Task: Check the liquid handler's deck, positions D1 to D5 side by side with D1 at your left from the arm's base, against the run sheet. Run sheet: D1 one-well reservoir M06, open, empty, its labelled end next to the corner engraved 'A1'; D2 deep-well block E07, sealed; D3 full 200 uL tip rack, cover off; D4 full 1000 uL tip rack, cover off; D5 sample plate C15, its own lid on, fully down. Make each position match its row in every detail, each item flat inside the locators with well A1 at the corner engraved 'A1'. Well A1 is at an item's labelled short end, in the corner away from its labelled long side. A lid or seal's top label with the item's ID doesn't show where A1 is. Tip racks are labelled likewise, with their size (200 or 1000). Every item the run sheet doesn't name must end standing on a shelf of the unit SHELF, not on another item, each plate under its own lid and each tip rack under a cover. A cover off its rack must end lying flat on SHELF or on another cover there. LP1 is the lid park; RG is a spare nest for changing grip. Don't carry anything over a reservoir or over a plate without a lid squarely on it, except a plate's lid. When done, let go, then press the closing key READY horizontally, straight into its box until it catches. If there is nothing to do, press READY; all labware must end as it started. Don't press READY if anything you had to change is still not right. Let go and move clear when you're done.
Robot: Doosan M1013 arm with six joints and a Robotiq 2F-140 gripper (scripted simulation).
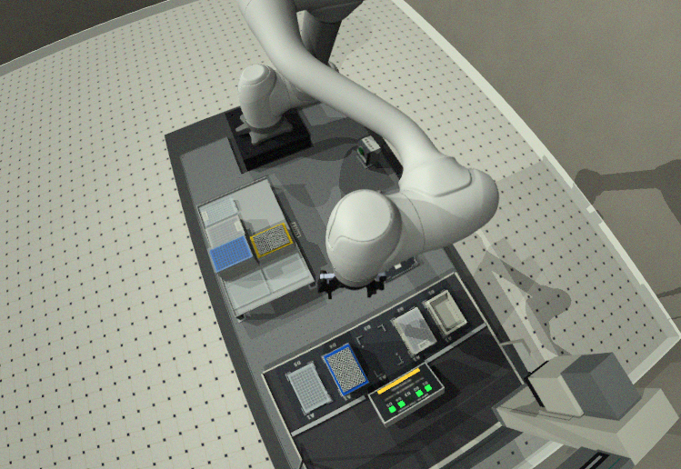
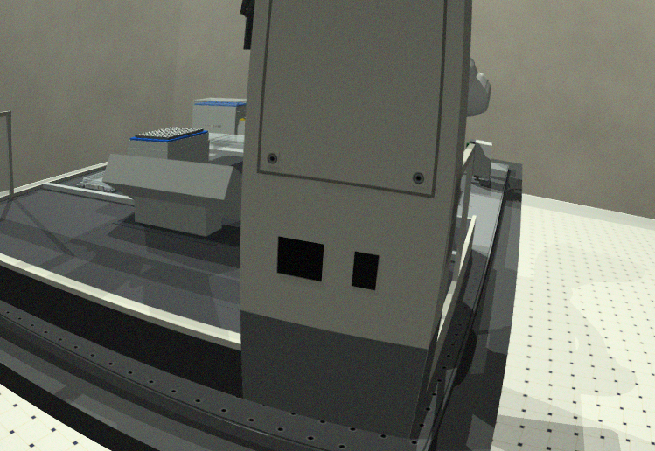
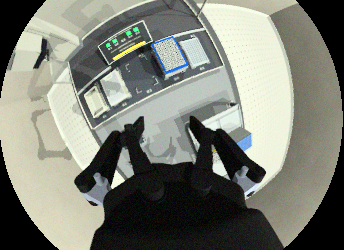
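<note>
My gripper [image 1: 350, 287] hangs open and empty high above the bench, between the shelf unit SHELF [image 1: 249, 235] and the deck; the wrist view shows nothing between its fingers. On the deck, seen from the arm's base left to right, stand an open reservoir [image 1: 444, 313], a sealed block [image 1: 414, 330], an empty nest [image 1: 381, 347], a blue-rimmed uncovered tip rack [image 1: 345, 370] and a plate [image 1: 308, 386]. SHELF holds a yellow-rimmed uncovered tip rack [image 1: 270, 239], a blue-covered item [image 1: 230, 253] and two pale plates [image 1: 222, 219]. Labels are too small to read.
A status panel [image 1: 405, 393] with green lights and a yellow bar sits in front of the deck. A small box with a green key [image 1: 370, 147] stands near the arm's base. A tall grey tower [image 2: 349, 212] fills the exterior view. My arm's elbow [image 1: 407, 215] hides the bench beneath it.
</note>
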